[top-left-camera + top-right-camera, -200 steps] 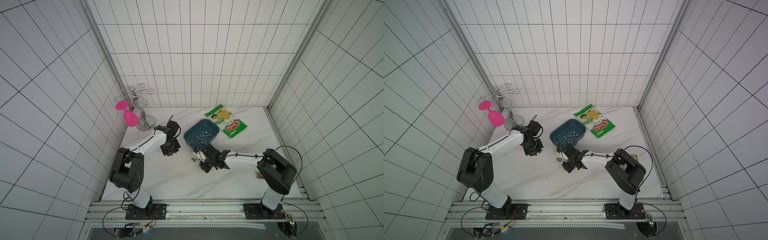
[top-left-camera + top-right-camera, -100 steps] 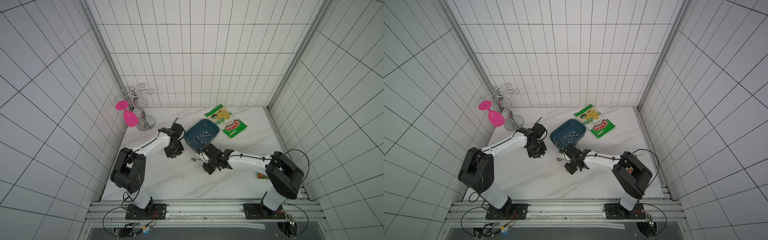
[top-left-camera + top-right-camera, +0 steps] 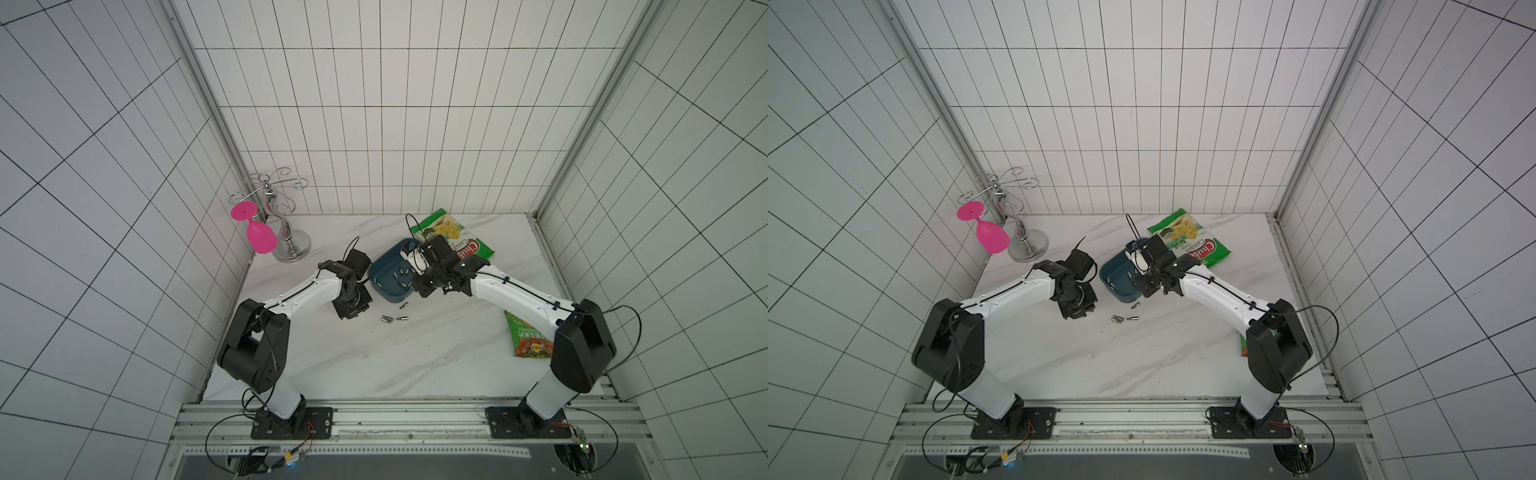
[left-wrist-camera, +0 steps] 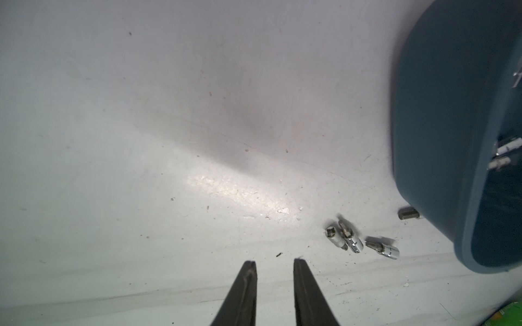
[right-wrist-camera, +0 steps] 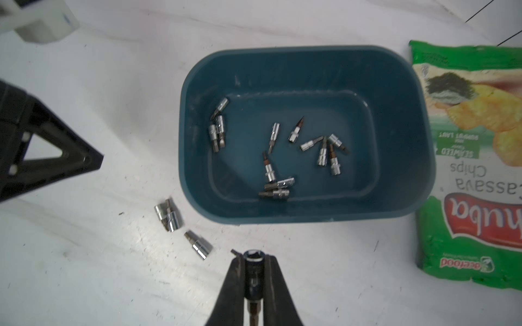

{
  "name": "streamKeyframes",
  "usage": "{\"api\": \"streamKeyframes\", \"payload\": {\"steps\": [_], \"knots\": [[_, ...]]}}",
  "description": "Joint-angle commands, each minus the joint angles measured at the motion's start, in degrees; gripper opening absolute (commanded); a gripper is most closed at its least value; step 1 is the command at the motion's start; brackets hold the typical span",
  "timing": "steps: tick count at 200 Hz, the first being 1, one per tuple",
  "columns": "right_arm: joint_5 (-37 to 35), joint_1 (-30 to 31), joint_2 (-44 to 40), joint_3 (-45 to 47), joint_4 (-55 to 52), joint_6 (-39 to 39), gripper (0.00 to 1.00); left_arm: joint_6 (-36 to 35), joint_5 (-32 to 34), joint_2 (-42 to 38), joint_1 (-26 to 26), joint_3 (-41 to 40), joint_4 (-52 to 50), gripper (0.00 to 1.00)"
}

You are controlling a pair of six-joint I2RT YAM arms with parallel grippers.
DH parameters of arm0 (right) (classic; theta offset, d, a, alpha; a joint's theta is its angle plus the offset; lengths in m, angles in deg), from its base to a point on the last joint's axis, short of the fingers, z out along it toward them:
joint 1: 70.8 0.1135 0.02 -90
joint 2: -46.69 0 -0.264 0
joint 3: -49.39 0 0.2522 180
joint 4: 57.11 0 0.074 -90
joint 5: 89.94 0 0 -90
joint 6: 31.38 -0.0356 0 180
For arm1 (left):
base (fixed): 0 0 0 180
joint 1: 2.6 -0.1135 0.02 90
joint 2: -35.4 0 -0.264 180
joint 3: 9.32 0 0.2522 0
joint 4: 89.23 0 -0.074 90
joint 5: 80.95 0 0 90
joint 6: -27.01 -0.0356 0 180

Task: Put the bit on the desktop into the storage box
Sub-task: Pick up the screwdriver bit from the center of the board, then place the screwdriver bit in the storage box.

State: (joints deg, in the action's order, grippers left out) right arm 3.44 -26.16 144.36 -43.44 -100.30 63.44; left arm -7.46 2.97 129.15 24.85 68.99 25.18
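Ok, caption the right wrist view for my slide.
Right hand shut on a bit near the box, with loose bits left on the desktop.

A green chips bag (image 3: 457, 243) lay flat near the tiled back wall (image 3: 374, 124), its print upside down in the right wrist view. A second green packet (image 3: 525, 338) lay well apart from it, partly hidden. In the back left corner a chrome rack (image 3: 291, 247) stood upright, with a pink glass (image 3: 261, 239) hanging upside down from it.

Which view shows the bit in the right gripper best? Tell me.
Right wrist view: the bit is close and sharp, clamped in the right gripper. Both top views hide it under the wrist; the left wrist view misses it.
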Motion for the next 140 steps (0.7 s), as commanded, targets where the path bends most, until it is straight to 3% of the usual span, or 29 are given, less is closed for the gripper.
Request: {"api": "streamKeyframes", "payload": {"steps": [1,58,140], "knots": [[2.3,-2.4,5.8,-5.5,-2.4,3.4,0.0,4.3,-0.8,-1.0,2.0,-1.2,4.7,0.28],[7.0,-5.7,20.7,-20.7,-4.8,4.0,0.0,7.3,-1.5,0.7,5.4,-2.5,8.4,0.31],[9.5,-7.1,32.5,-32.5,-10.4,4.4,0.0,7.4,-2.0,4.6,7.8,-2.0,9.7,0.32]]}}
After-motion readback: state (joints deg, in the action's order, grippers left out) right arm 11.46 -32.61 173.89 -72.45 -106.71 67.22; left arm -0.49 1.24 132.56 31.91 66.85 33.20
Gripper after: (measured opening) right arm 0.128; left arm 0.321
